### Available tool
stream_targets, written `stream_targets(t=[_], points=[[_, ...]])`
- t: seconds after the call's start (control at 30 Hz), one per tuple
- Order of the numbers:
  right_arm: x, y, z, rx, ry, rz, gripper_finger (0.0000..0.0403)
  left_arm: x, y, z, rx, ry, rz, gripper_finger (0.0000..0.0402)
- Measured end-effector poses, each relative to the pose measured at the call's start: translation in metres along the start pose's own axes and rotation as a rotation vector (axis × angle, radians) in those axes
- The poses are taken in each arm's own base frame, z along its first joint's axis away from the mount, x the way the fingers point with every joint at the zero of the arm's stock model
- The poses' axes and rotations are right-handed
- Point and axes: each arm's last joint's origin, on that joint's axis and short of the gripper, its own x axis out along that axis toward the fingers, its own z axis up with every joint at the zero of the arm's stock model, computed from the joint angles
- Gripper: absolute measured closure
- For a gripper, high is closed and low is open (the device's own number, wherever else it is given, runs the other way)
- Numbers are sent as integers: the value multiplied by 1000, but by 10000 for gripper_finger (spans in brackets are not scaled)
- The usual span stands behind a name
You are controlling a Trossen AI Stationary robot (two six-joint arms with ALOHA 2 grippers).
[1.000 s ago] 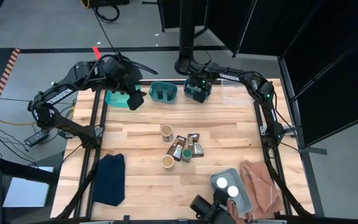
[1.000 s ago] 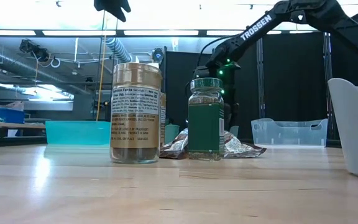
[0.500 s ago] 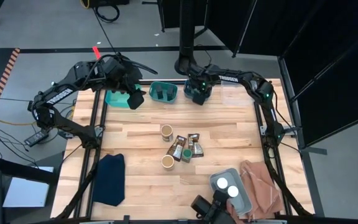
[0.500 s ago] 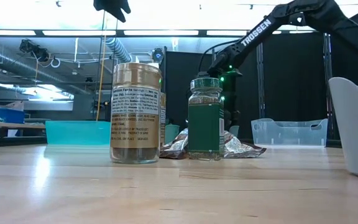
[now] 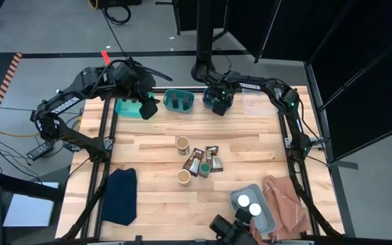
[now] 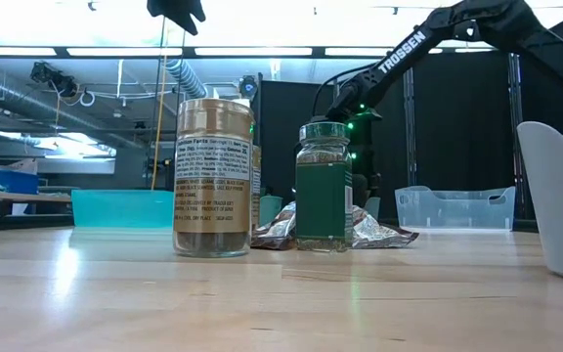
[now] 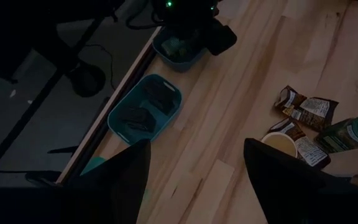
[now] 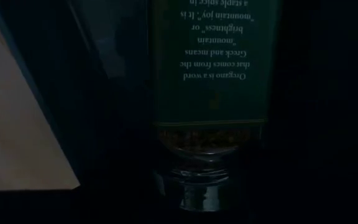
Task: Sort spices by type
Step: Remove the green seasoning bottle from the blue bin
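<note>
My right gripper [image 5: 218,102] is at the table's far edge, down in a dark bin [image 5: 208,95], shut on a green-labelled oregano jar [image 8: 207,68]. My left gripper [image 5: 148,109] is open and holds nothing; it hangs high by a light teal bin [image 5: 122,107], and its own view shows the wide gap [image 7: 194,186]. Mid-table stand two tan-topped jars [image 5: 182,143] [image 5: 183,176] and a green-lidded jar [image 5: 203,169]. Brown packets [image 5: 197,160] lie flat beside them. Black jars sit in a teal bin [image 5: 179,101], and white-lidded jars [image 5: 249,204] in a grey bin. My right gripper holds the oregano jar by its narrow lid end [image 8: 197,190], coming from above and pointing down. The fingers are lost in the dark, so the kind of hold does not show. The jar stands upright below them inside the dark bin. Whether its base rests there I cannot tell.
A clear bin [image 5: 258,102] sits right of the dark bin. The grey bin [image 5: 267,216] and a brown crumpled sheet [image 5: 288,204] are at the near right. A dark blue cloth [image 5: 120,195] lies near left. Bare wood lies between the far bins and the middle cluster.
My right gripper has moved a little toward the table's near edge and down over the dark bin, and has just closed on the jar. The left arm and the spices mid-table have kept still.
</note>
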Motion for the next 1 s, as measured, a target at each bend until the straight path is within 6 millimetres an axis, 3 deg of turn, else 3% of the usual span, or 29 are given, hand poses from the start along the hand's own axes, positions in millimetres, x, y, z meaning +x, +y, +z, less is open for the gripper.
stream_targets(t=[0.3,0.5,0.77,1.0], points=[[-8,-1,2,-3,3,0,189,0,0,0,2,0,0,138],[-31,-5,14,2,-47,-8,189,0,0,0,3,0,5,138],[-55,-6,14,-20,-5,-7,189,0,0,0,3,0,5,138],[-87,5,12,-160,66,-109,189,0,0,0,2,-3,5,138]])
